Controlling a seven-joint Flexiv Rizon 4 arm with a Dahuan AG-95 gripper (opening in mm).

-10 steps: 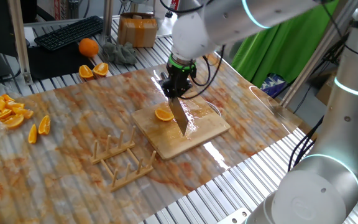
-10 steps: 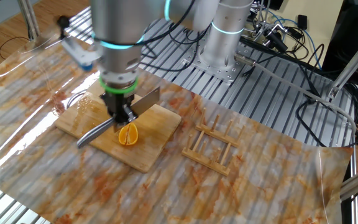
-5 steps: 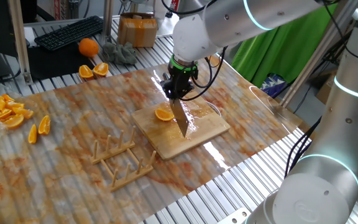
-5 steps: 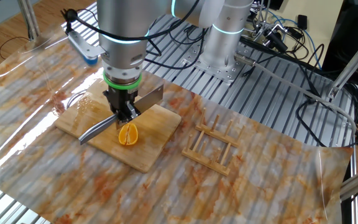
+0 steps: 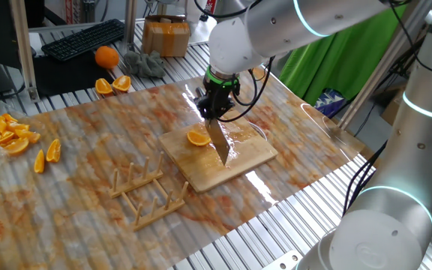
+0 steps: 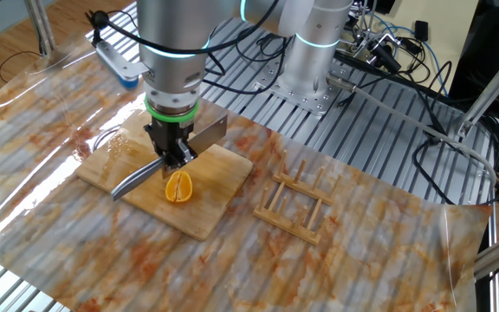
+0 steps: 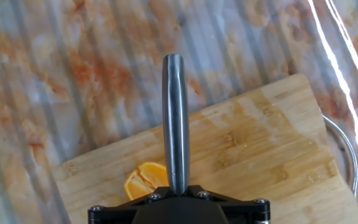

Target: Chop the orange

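One orange (image 6: pixel 178 186) crescent lies on the wooden board (image 6: pixel 219 195) on the surface, just beside the knife (image 5: pixel 217 142). The fingers (image 6: pixel 173 154), clenched on the knife handle, hang above the board. In the hand view the orange (image 7: pixel 145 180) sits just left of the blade, so the cut likely needs a small sideways shift.

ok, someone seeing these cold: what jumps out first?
Probably the knife clamped in the tool, its blade hanging over the wooden board mid-table. Next, the orange piece, cut face glossy, lying on the board right beside the blade. Then the heap of orange wedges at the table's edge and the wooden rack beside the board.
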